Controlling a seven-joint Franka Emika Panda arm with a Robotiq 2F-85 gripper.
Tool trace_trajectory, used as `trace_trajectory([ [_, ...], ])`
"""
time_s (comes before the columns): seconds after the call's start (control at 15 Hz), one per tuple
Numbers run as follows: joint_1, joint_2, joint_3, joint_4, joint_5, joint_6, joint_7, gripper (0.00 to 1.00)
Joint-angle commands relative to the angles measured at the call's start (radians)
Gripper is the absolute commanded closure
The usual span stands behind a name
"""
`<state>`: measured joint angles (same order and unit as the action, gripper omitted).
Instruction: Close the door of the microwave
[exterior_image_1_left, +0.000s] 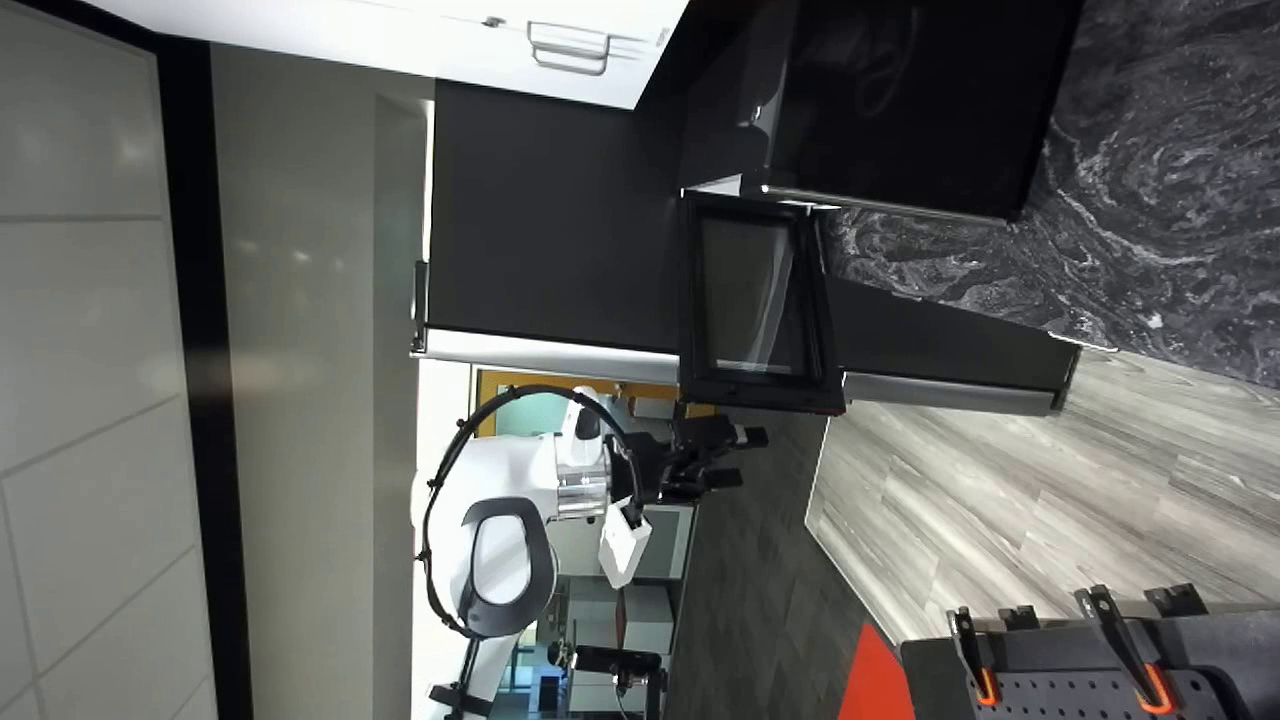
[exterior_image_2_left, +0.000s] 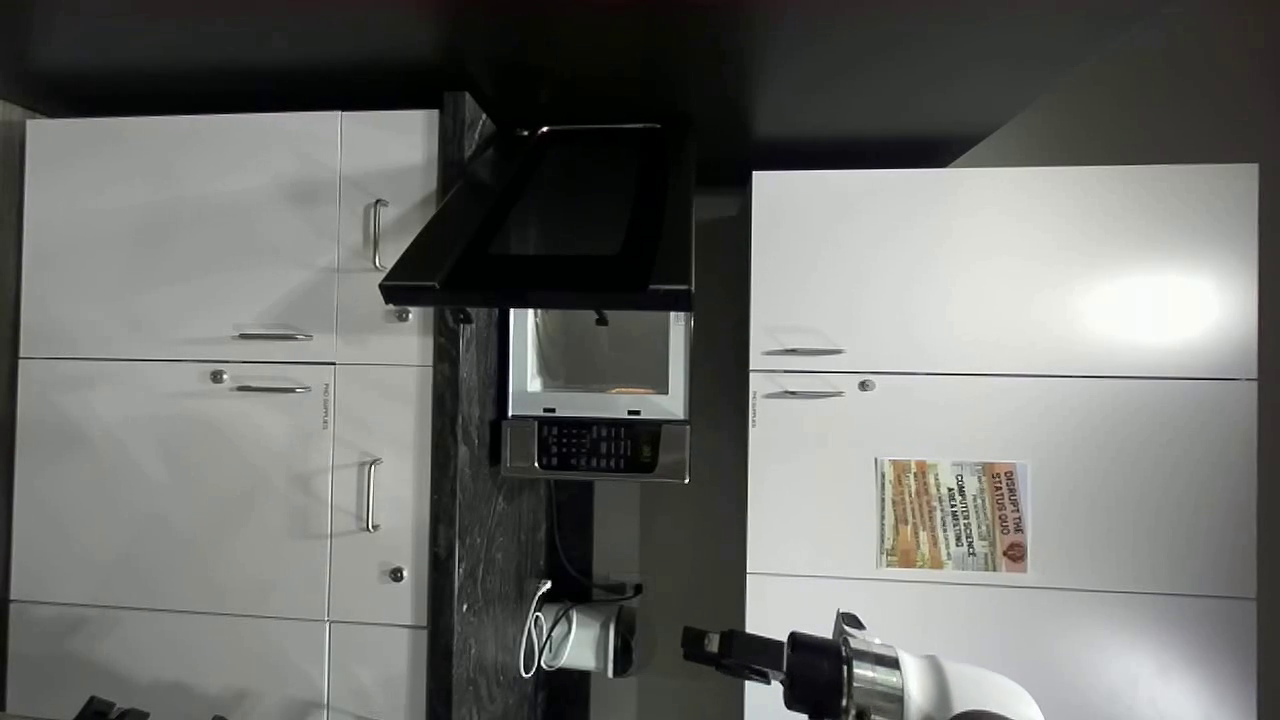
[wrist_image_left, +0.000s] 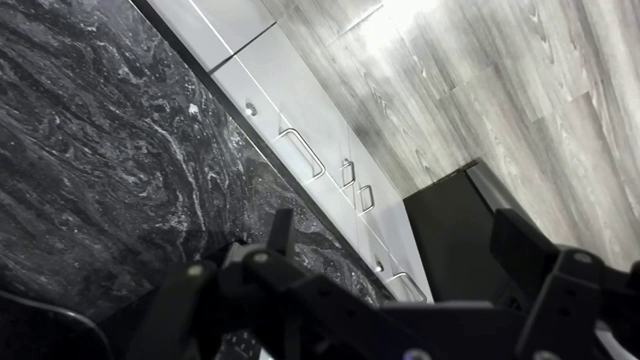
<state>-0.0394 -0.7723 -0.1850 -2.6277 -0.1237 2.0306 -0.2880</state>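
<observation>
The microwave is a glossy black box in an exterior view (exterior_image_1_left: 900, 110); in an exterior view its front (exterior_image_2_left: 597, 448) shows the keypad and lit interior. Its door (exterior_image_1_left: 750, 290) stands wide open, swung out from the front; it also shows in an exterior view (exterior_image_2_left: 570, 215). My gripper (exterior_image_1_left: 738, 458) is open and empty, apart from the door. In an exterior view the gripper (exterior_image_2_left: 700, 645) is beyond the keypad side of the microwave. In the wrist view the fingers (wrist_image_left: 400, 232) are spread wide with nothing between them. The door does not show clearly there.
The exterior views stand sideways. The microwave sits on a dark marbled counter (exterior_image_1_left: 1160, 200) beside a large black panel (exterior_image_1_left: 560, 220). White cabinets (exterior_image_2_left: 180, 250) and more cabinets (exterior_image_2_left: 1000, 270) flank it. A white appliance (exterior_image_2_left: 585, 640) with a cord stands on the counter near the gripper.
</observation>
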Motion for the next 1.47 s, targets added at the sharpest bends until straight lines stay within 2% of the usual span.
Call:
trace_trajectory([
  [0.0,0.058,-0.01,0.061,-0.043,0.012,0.04,-0.009,0.0],
  [0.33,0.169,0.04,0.146,-0.044,0.035,0.128,-0.004,0.0],
  [0.73,0.284,0.082,0.193,-0.024,0.1,0.161,-0.033,0.0],
  [0.8,0.257,0.063,0.196,-0.039,0.081,0.148,-0.005,0.0],
  [1.27,0.261,0.064,0.197,-0.039,0.082,0.148,-0.004,0.0],
  [1.4,0.258,0.105,0.236,-0.019,0.07,0.174,0.041,0.0],
])
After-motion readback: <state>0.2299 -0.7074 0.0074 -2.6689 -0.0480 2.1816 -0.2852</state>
